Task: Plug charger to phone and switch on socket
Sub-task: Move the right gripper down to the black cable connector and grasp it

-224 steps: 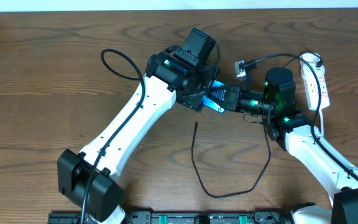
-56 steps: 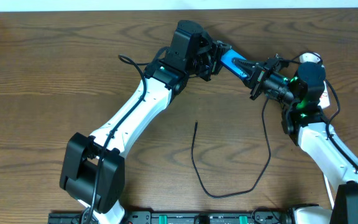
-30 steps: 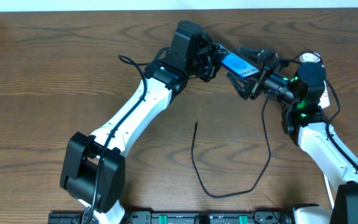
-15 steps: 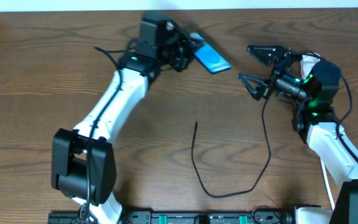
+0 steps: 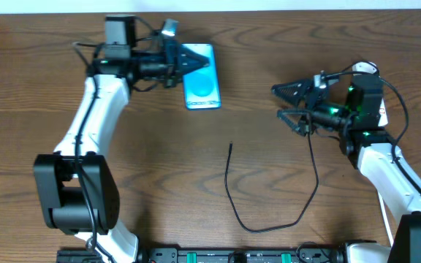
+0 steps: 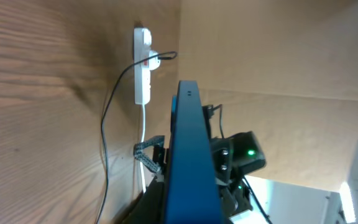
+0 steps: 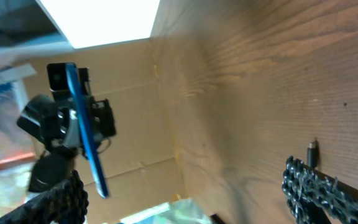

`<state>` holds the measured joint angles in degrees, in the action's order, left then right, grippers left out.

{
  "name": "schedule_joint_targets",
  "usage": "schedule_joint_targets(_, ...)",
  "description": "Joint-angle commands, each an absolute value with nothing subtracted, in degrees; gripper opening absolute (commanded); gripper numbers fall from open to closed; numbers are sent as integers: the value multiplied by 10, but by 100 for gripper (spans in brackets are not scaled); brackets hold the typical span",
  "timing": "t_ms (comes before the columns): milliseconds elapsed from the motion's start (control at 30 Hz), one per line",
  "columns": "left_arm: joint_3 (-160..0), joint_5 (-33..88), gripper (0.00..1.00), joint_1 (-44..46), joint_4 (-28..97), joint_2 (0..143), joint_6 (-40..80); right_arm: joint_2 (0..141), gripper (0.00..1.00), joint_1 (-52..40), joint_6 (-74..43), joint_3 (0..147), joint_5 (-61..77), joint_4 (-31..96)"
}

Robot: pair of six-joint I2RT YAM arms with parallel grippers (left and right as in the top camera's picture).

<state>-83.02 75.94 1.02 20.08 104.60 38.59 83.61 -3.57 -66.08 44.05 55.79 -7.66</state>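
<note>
Nearest the arm bases, the long thin black charger cable (image 5: pixel 258 228) lies in a loose loop on the brown wood-grain table (image 5: pixel 50 197). Its small plug tip (image 5: pixel 230 146) lies free at mid-table, touching nothing. Its other end climbs toward the right arm. Beyond that, the right gripper (image 5: pixel 279 102) hangs with its jaws spread wide and empty, just above and right of that tip. A moment ago it was closed in around the phone alongside the left gripper, so it has let go and backed off. Farther out and to the left, the left gripper (image 5: pixel 180 66) is clamped on one long edge of the slim blue-screened smartphone (image 5: pixel 201 80), which it has swung from between the two arms to just left of the table's middle. The right wrist view suggests the phone is raised off the wood. At the far right edge sits the small white power strip with red markings (image 5: pixel 369 71), partly hidden behind the right arm; the left wrist view appears to show the cable's black plug already in it. The right arm now looks free to fetch the tip; plugging and switching remain undone.
</note>
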Motion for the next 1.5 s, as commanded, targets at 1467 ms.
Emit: schedule_joint_targets(1467, -836, 900, 7, -106, 223, 1045, 300, 1136, 90, -350, -480, 792, 64, 447)
